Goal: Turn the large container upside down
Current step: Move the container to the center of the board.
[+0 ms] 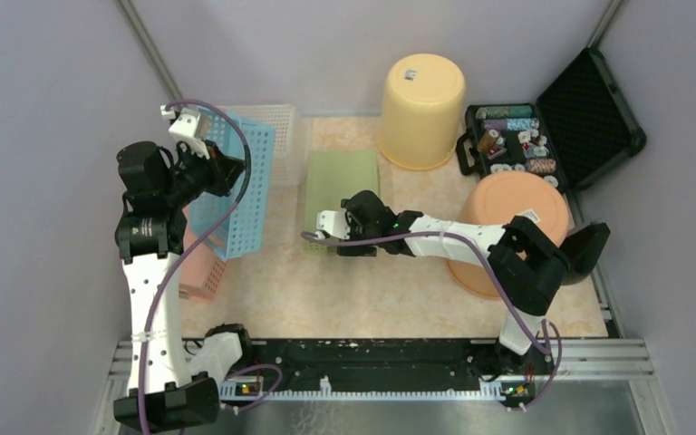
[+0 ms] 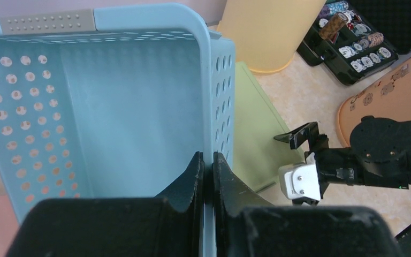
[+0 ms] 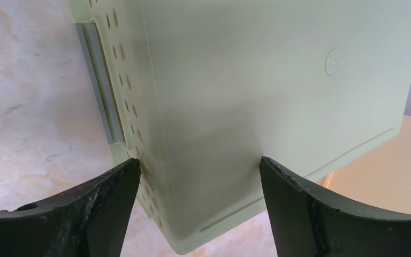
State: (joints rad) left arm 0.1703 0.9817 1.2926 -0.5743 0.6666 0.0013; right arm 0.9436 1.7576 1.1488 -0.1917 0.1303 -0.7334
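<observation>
A light blue perforated basket (image 1: 236, 186) is held up in the air, tipped on its side at the left, its open side facing left. My left gripper (image 1: 225, 169) is shut on its side wall; in the left wrist view the fingers (image 2: 207, 158) pinch the wall edge of the blue basket (image 2: 112, 118). A pale green basket (image 1: 340, 181) lies bottom-up on the table in the middle. My right gripper (image 1: 358, 201) is open and empty at its near edge; in the right wrist view the jaws (image 3: 199, 166) stand either side of a corner of the green basket (image 3: 257, 80).
An upturned yellow bucket (image 1: 421, 109) stands at the back. An orange bucket (image 1: 512, 222) sits under the right arm. An open black case of poker chips (image 1: 517, 145) is at the back right. A white basket (image 1: 283, 122) and a pink basket (image 1: 201, 270) flank the blue one.
</observation>
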